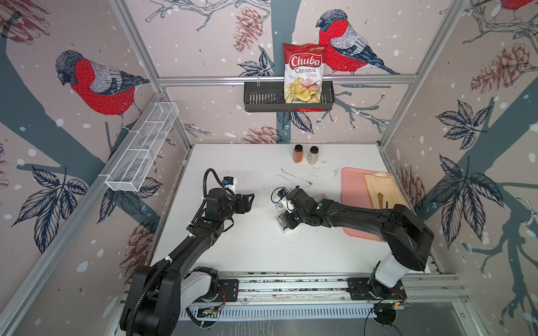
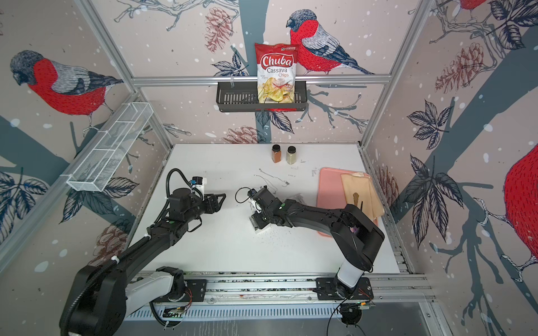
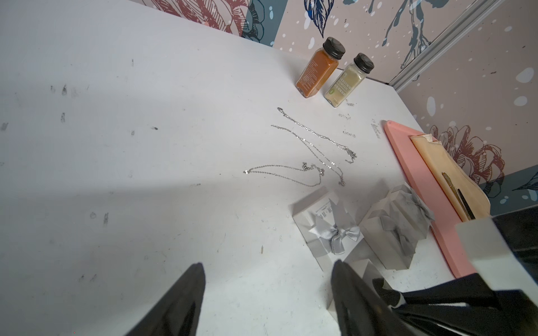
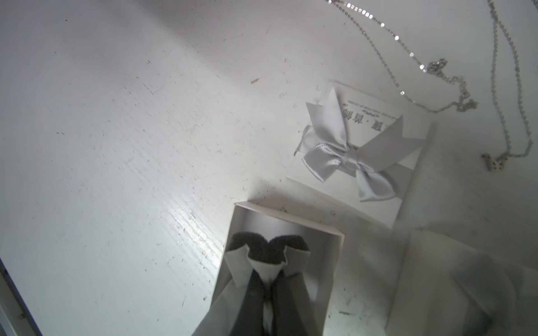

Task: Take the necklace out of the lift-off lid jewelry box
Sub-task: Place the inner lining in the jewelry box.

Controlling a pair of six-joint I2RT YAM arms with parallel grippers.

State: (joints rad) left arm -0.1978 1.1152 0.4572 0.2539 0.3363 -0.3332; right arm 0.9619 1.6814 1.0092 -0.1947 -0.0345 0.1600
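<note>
The white lift-off lid jewelry box [image 4: 326, 261] stands open mid-table, also seen in both top views [image 1: 284, 229] [image 2: 257, 228]. Its lid [image 4: 358, 157], with a grey satin bow, lies flat beside it. My right gripper [image 4: 268, 275] reaches down into the box and is shut on a white insert card [image 4: 237, 267] backed by dark foam [image 4: 262, 247]. No chain shows on the card, so the box's necklace is hidden. My left gripper [image 3: 267, 267] hangs open and empty over bare table to the left of the box [image 1: 251, 200].
Three silver chains [image 3: 314, 139] [image 3: 285, 173] [image 4: 407, 58] lie loose behind the box. A second grey bowed box [image 3: 398, 227] sits by a pink tray [image 1: 352, 203] holding a beige pouch. Two spice jars [image 1: 298, 153] [image 1: 313, 155] stand at the back. A chips bag [image 1: 304, 72] sits in a wall basket.
</note>
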